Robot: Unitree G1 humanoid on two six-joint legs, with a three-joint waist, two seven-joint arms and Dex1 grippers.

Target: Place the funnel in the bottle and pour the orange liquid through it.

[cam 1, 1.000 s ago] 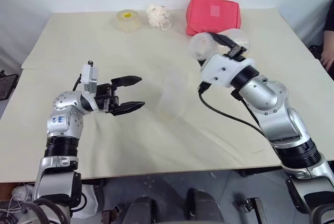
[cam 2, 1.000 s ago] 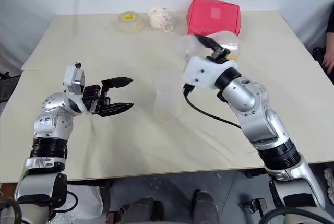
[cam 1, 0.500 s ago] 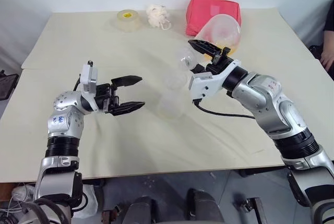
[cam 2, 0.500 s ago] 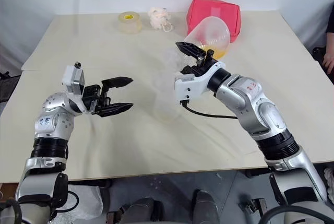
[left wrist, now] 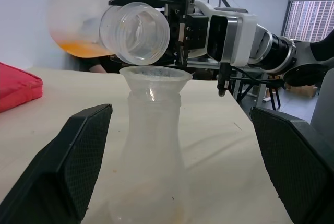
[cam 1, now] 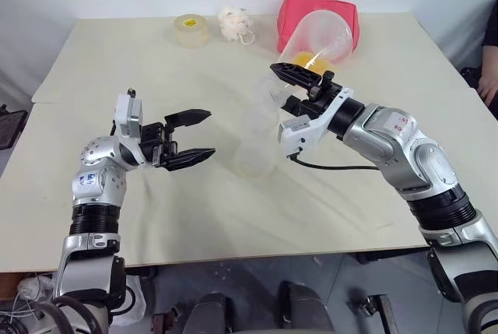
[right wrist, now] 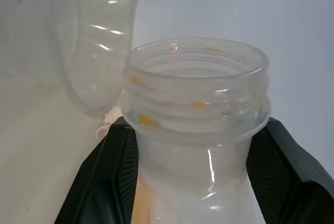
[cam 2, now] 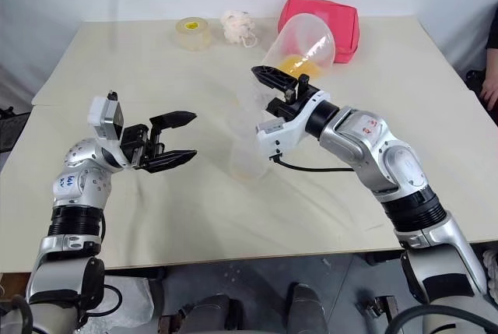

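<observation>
The cream table (cam 1: pixel 117 61) carries everything, and at its far edge lies a red pouch (cam 1: pixel 299 13), with a white crumpled wad (cam 1: pixel 235 22) and a roll of clear tape (cam 1: pixel 191 29) to its left. The right claw (cam 2: pixel 274 91) is clamped on the neck of a clear bulbous flask (cam 1: pixel 319 32), which is tipped on its side with its wide body raised toward the pouch and its open mouth (left wrist: pixel 134 32) pointing down toward the middle of the table. The orange liquid (cam 1: pixel 306 59) pools as a bright patch in the low side of the flask's belly, near the neck; orange drops cling inside the threaded mouth in the right wrist view. Just below that mouth stands the bottle (left wrist: pixel 152 161), upright near the table's centre, between the two arms. The funnel (left wrist: pixel 155 78) sits in the bottle's neck, its flared rim directly under the flask's mouth with a thin gap between them. The left claw (cam 1: pixel 194 136) hangs level beside the bottle, on its left, fingers spread wide and holding nothing, apart from the bottle. A faint yellowish trace shows at the bottle's bottom
</observation>
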